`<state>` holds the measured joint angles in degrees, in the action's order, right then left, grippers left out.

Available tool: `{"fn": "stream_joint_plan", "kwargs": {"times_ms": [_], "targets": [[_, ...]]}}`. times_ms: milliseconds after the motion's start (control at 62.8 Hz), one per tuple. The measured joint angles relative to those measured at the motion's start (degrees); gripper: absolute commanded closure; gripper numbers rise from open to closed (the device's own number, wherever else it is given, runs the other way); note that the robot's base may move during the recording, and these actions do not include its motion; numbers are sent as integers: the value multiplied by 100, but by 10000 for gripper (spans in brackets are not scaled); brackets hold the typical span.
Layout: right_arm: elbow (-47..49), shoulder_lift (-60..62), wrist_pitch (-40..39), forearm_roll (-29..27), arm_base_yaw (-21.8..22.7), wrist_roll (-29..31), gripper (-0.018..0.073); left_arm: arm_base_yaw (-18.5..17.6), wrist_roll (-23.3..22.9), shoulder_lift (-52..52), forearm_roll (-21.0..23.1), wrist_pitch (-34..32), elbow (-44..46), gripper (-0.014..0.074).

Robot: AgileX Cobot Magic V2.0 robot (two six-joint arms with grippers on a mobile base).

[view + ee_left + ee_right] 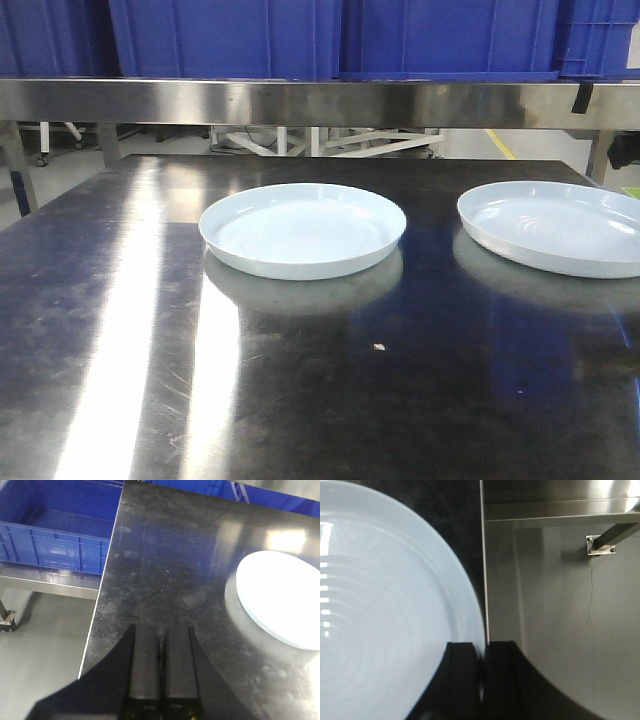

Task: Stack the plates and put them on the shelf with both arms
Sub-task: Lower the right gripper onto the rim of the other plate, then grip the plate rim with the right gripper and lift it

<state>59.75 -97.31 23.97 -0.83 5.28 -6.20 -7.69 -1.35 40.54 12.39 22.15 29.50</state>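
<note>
- Far left, in the left wrist view, an open blue crate sits on a low steel ledge beside the table, with grey floor below it.
- The left gripper hangs over the left part of the dark steel tabletop. Its two black fingers are clenched together with nothing between them, and it stands apart from the nearest plate.
- The left plate lies flat and upright near the middle of the tabletop, pale bluish-white, its reflection under it.
- Behind both plates runs the shelf, a brushed-steel rail with blue crates sitting on top.
- The right plate lies flat on the tabletop, well apart from the left one, cut off by the picture's right edge. It is not stacked.
- The right gripper is at the right plate's rim, right at the table's edge. The rim runs into the narrow gap between the fingers, and they pinch it.
- Past that edge, a metal leg's foot plate is bolted to the floor.
</note>
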Motion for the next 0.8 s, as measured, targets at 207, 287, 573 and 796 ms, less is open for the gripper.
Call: {"fn": "stream_joint_plan", "kwargs": {"times_ms": [207,287,573,796], "targets": [[47,0,-50,0,0,0,525,0,0,0,-10,0,0,506],[167,0,-3,0,0,0,525,0,0,0,-10,0,0,506],[832,409,364,-206,0,12,525,0,0,0,-10,0,0,506],[1092,775,474,-598,-47,12,525,0,0,0,-10,0,0,506]]}}
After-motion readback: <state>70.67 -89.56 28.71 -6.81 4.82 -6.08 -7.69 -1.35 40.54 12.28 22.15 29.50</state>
